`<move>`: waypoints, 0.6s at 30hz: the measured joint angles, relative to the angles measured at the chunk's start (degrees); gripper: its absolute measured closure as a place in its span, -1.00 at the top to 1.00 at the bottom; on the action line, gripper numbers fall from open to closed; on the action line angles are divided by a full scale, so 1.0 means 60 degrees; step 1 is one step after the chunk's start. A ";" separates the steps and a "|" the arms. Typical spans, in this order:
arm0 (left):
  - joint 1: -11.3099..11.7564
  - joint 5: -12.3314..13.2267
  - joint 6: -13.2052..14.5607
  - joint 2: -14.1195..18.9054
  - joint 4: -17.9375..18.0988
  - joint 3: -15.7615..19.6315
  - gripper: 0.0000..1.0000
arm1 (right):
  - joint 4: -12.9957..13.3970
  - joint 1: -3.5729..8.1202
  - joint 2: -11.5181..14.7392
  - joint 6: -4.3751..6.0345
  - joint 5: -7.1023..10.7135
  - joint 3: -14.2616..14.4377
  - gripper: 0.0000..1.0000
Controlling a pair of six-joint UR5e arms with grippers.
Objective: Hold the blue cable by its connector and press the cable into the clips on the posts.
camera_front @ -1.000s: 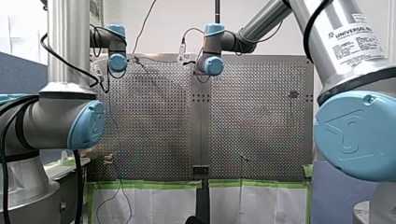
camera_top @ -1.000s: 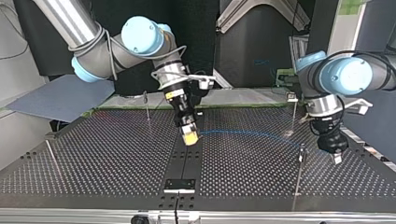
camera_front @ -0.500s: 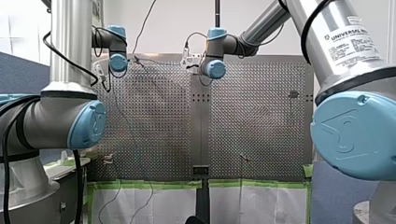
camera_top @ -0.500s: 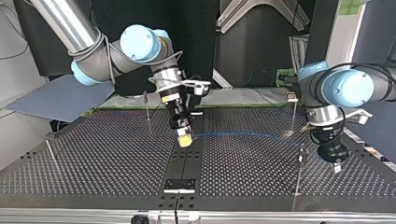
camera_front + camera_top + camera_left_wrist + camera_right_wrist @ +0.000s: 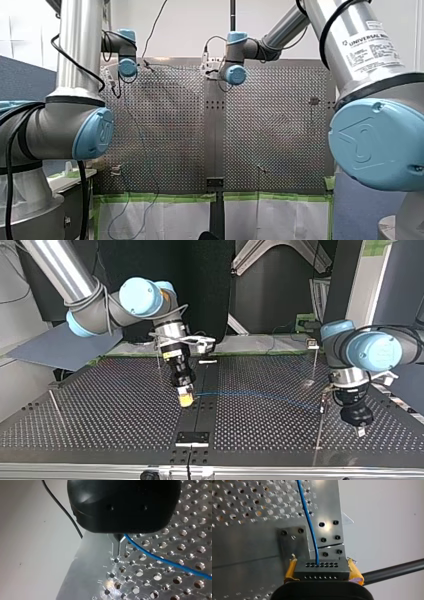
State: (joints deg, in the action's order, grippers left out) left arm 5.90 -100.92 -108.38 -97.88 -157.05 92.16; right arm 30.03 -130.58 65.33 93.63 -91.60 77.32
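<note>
The dark grey connector (image 5: 322, 568) sits between the yellow pads (image 5: 355, 573) of my right gripper (image 5: 186, 399), which is shut on it low over the table's middle strip. From it the blue cable (image 5: 255, 396) runs low over the perforated plate toward the top view's right, past a thin post (image 5: 320, 425). My left gripper (image 5: 359, 429) is black and hangs just beyond that post. In the left wrist view its metal fingertips (image 5: 119, 538) are shut just above the plate, and the blue cable (image 5: 162, 560) leaves from right at them.
Three more thin posts stand on the table: one behind my right gripper (image 5: 157, 356), one at the top view's left (image 5: 56, 409), one at the back right (image 5: 314, 357). A small black plate (image 5: 192, 438) lies on the middle strip near the table's edge.
My right gripper has carried the connector toward the top view's left and nearer that camera. My left gripper has moved nearer that camera too. The cable now lies lower and straighter.
</note>
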 joint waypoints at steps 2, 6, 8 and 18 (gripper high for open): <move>0.0015 0.0012 -0.0007 -0.0021 -0.0002 -0.0011 -1.00 | -0.0001 0.0058 -0.0004 0.0014 0.0021 -0.0051 -1.00; 0.0066 0.0021 -0.0029 -0.0035 -0.0003 -0.0014 -1.00 | 0.0003 0.0173 -0.0013 0.0044 0.0100 -0.0169 -1.00; 0.0089 0.0024 -0.0045 -0.0035 -0.0003 -0.0013 -1.00 | 0.0005 0.0215 -0.0031 0.0081 0.0162 -0.0230 -1.00; 0.0171 0.0158 -0.0235 -0.0051 0.0011 -0.0003 -1.00 | -0.0374 0.0224 -0.0605 0.0242 0.0470 -0.0918 -1.00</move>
State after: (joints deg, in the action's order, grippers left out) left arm 6.93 -99.97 -109.79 -98.19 -156.99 92.14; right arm 27.79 -129.24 61.70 95.08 -88.78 71.81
